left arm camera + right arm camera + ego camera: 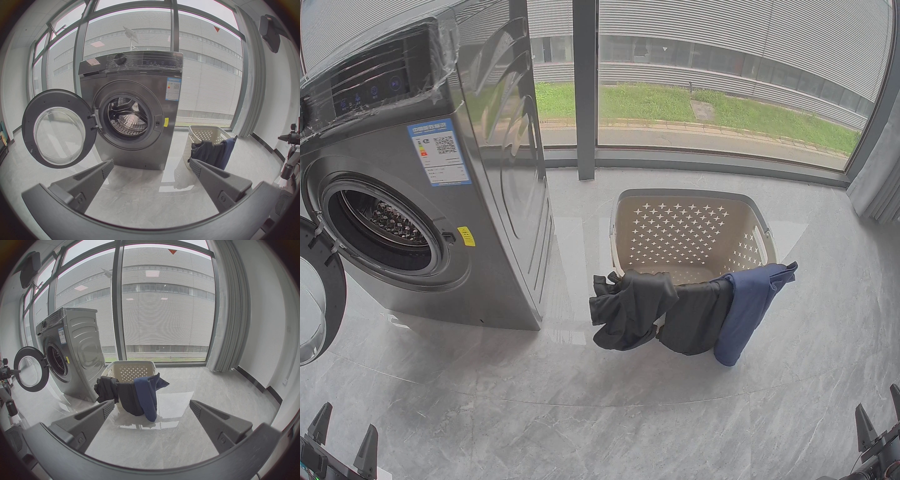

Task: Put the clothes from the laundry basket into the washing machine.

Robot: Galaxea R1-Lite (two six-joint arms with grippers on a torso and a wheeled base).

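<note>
The clothes hang over the front rim of the laundry basket (687, 199): a black garment (628, 309), a dark grey piece (694, 315) beside it that is perhaps a separate item, and a blue garment (747, 306) at the right corner. The basket stands on the floor to the right of the washing machine (487, 206), whose round door (322, 294) is swung open to its left, so the drum (394, 225) is visible. Both arms are held low, well apart from the basket. The left gripper (347, 425) has its fingers apart and points towards the machine, and the right gripper (876, 406) has its fingers apart too and faces the basket. The floor (612, 406) is glossy grey stone tile. Behind it is a tall window (725, 75) with a grey curtain (878, 175) at its right.
</note>
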